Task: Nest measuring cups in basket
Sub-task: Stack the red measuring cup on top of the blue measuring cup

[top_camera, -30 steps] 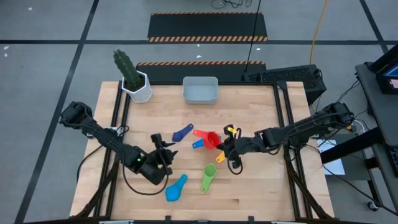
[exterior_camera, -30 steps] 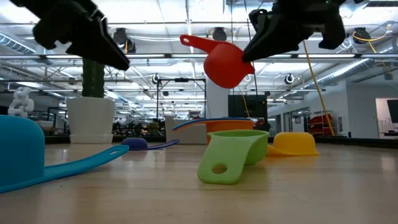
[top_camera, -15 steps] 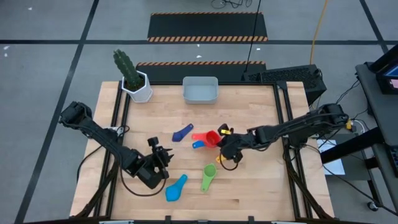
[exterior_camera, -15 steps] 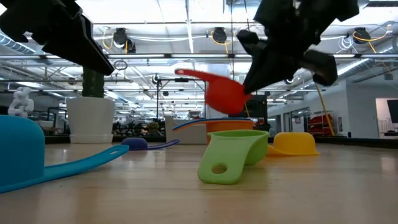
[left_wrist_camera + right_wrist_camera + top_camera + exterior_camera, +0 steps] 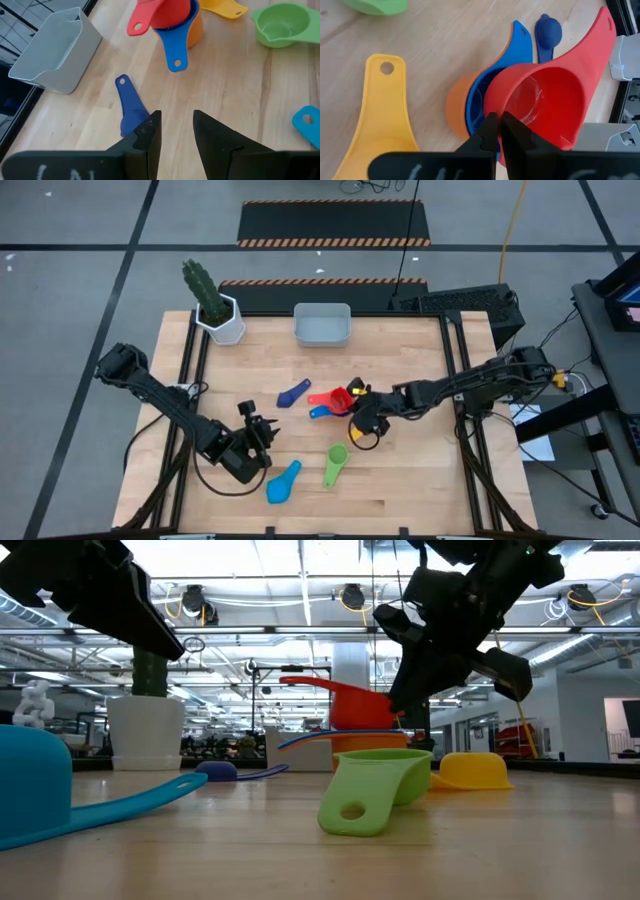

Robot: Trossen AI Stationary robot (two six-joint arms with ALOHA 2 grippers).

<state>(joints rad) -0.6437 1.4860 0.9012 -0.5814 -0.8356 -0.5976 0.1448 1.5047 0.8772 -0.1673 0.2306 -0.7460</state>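
Observation:
My right gripper (image 5: 498, 125) is shut on the red measuring cup (image 5: 545, 107), which sits in a blue cup (image 5: 507, 60) that sits inside an orange cup (image 5: 456, 105), at mid-table (image 5: 335, 402). The other cups lie loose on the wood: a yellow cup (image 5: 382, 115), a green cup (image 5: 335, 462), a light blue cup (image 5: 283, 480) and a dark blue scoop (image 5: 131, 107). My left gripper (image 5: 175, 135) hovers partly open just short of the dark blue scoop and touches nothing. The basket (image 5: 322, 325) stands at the far edge. My right gripper pinches the red cup's wall at its rim (image 5: 495, 100), on the side away from the handle (image 5: 600, 25), one finger inside the bowl and one outside. The fingers slant down from the table's right. The cup is slightly tilted and its bowl sits in the blue cup.
A white pot with a cactus (image 5: 222, 315) stands at the far left corner beside the basket. Bare wood lies along the near edge and on the table's right side.
My right gripper has come down and toward the table's left, rolling its wrist, with the red cup. The cup hung clear in the air a second ago. It has sunk and tipped upright, and its bowl now sits in the blue cup on the orange one.

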